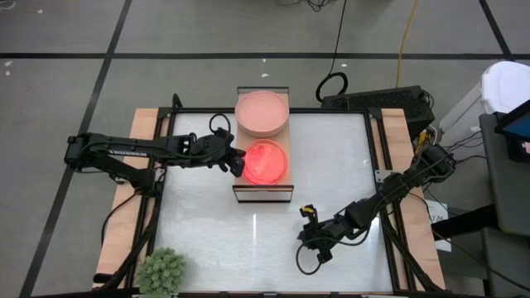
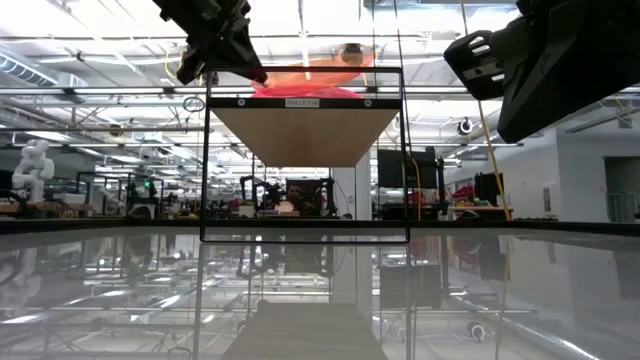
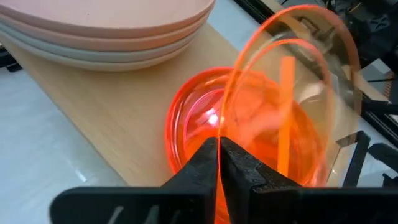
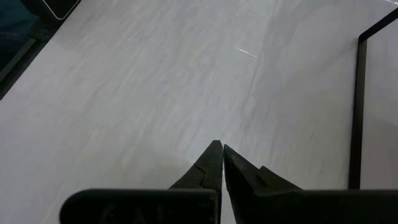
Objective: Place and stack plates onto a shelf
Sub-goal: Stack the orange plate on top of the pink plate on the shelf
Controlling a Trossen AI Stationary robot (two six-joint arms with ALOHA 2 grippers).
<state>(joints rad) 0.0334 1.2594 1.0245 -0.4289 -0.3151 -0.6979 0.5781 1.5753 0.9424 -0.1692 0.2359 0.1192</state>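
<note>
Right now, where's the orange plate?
In the high view the orange plate sits on the near end of the shelf, just in front of the pink plate stack, with the left gripper at its left rim.

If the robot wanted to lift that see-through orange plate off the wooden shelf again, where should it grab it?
Probably by the raised edge. The transparent orange plate stands tilted over the other orange plate on the light-wood shelf, so its upper rim is free. Thin fingers, like the left gripper beside it, could pinch that rim from the shelf's left side.
</note>
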